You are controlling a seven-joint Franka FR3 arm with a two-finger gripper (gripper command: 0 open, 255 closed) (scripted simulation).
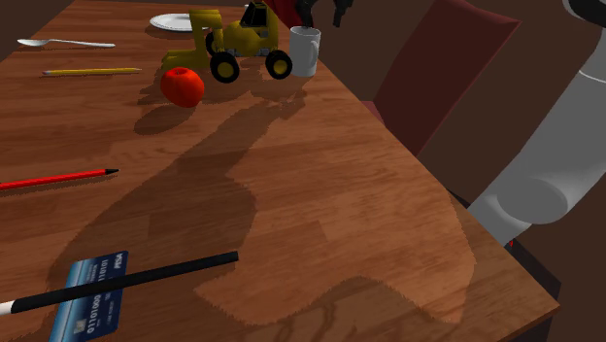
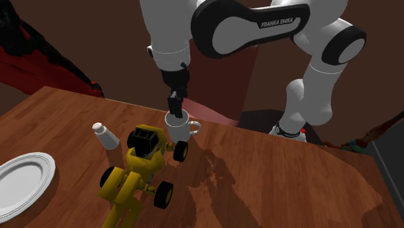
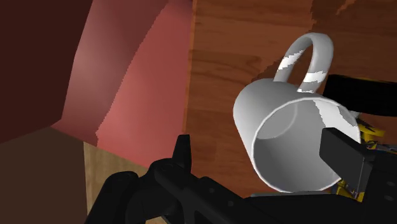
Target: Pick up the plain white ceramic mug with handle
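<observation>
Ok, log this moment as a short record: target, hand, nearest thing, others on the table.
target: white mug, upright on the wooden table, handle toward the second exterior view's right
hand: gripper open, at the mug's rim, nothing clasped
nearest: yellow toy vehicle, beside the mug
others: white shaker, white plate, red fruit

The setting was a home dining area: a wooden table [image 1: 320, 175] carried a plate [image 2: 22, 178], spoon [image 1: 58, 43], salt shaker [image 2: 105, 136] and yellow toy truck [image 2: 139, 168], with a red chair [image 1: 437, 68] alongside.
</observation>
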